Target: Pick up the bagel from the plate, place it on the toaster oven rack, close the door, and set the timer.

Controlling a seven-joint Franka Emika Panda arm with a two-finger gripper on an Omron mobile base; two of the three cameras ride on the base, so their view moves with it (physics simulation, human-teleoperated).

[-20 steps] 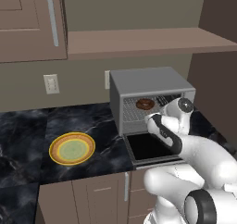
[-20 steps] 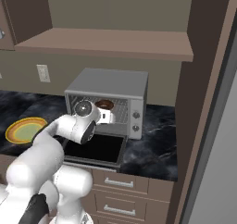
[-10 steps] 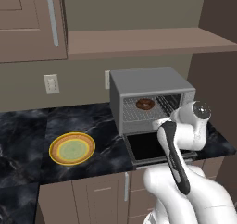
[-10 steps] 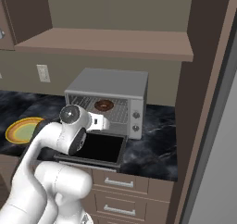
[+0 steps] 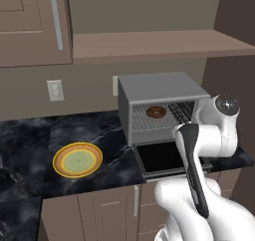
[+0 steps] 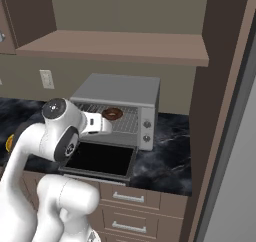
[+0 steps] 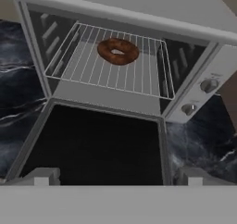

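The bagel (image 7: 118,51) (image 5: 156,112) (image 6: 112,113) lies on the silver wire rack (image 7: 88,68) (image 5: 164,121) inside the grey toaster oven (image 5: 159,91) (image 6: 120,90). The oven's dark glass door (image 7: 99,144) (image 5: 162,158) (image 6: 100,158) hangs down flat, fully open. My gripper (image 7: 118,176) is open and holds nothing; it hovers above the door's front edge, facing the cavity and well back from the bagel. Two small knobs (image 7: 208,85) sit on the right control strip. On the counter to the oven's left is the plate (image 5: 77,160), with nothing on it.
The black marble counter (image 5: 30,135) runs to the left of the oven. A wooden shelf (image 5: 149,43) hangs above it, and a tall brown cabinet side (image 6: 220,111) stands close on the right. Drawers (image 6: 130,198) sit below the counter edge.
My hand has drawn back from the oven cavity to above the door's front edge, and the arm has risen. The bagel stays on the rack and the door is still open.
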